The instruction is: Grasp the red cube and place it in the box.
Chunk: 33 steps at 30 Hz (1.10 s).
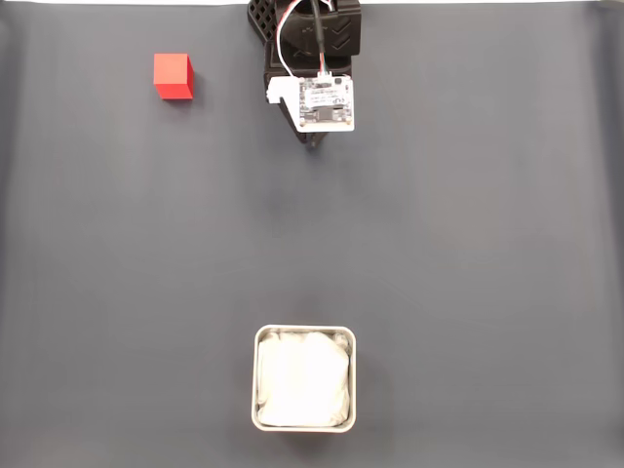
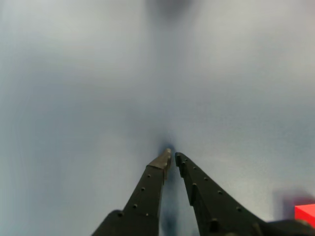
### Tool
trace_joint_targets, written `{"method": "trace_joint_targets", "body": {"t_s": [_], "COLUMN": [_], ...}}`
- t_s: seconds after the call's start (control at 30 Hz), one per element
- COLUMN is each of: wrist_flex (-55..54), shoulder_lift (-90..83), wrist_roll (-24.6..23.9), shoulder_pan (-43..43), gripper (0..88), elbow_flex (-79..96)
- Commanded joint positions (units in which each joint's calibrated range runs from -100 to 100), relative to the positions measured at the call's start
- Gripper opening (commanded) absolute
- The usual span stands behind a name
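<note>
Sitting square-on upper left, red cube (image 1: 174, 76) lies apart from nearly closed, empty jaws.

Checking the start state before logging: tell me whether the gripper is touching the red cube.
Apart. In the fixed view the red cube sits alone on the grey mat, with bare mat between it and the gripper.

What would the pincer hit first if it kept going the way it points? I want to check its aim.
Probably just the bare dark mat: the nearly shut pincer points at empty surface, with the red cube well off to one side.
</note>
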Motion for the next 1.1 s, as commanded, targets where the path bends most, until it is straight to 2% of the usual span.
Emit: {"method": "trace_joint_targets", "body": {"t_s": [0.0, 0.23, 0.43, 1.07], "wrist_flex": [-6.12, -13.00, -13.33, -4.81], "shoulder_lift": [2.68, 15.42, 23.05, 35.61], "wrist_roll": [0.54, 0.15, -0.15, 0.24], "shoulder_pan": [0.21, -0.85, -1.35, 1.13], "gripper": [0.0, 0.0, 0.0, 0.1], "elbow_flex": [-4.67, -23.46, -37.24, -59.14]}}
